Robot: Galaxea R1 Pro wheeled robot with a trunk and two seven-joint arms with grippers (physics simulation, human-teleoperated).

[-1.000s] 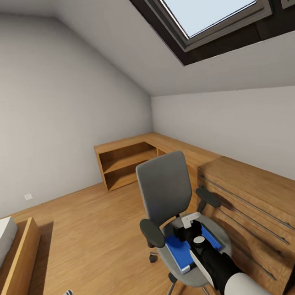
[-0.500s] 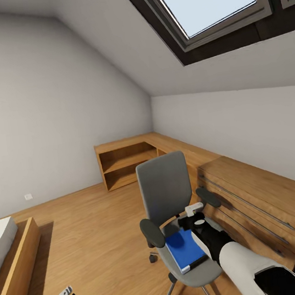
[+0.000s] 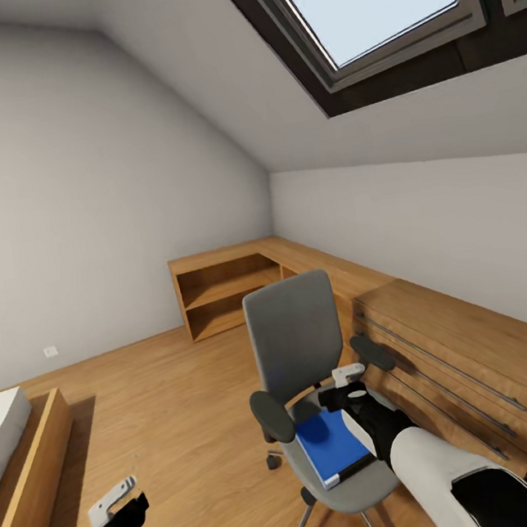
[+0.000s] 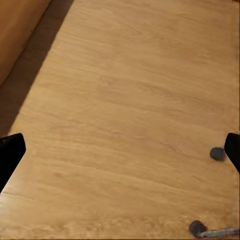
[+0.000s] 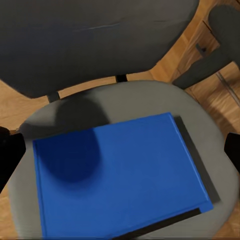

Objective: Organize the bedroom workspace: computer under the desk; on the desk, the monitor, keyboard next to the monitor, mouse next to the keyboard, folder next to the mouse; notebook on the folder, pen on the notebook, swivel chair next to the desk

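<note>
The folder (image 3: 335,446) is seen in the lower centre of the head view, lying flat on the seat of the swivel chair (image 3: 296,343), and it is judged to be the thing next in hand. It is shown as a bright blue rectangle with white edges; a dark strip along its near and side edges in the right wrist view (image 5: 120,172) cannot be told for a shadow or a second item beneath it. Its long axis is laid roughly from side to side across the seat. The right gripper (image 3: 344,385) is held just above the seat's back part, beside the far end of the folder and near the right armrest, so the folder is judged to lie below and slightly toward the seat's front from it. Its fingers are seen spread wide at both side edges of the right wrist view, with nothing between them. The left gripper (image 3: 114,521) is found at the lower left of the head view, well apart from the chair, over bare wooden floor (image 4: 130,100), likewise spread and empty. The right arm is plainly the nearer one.
</note>
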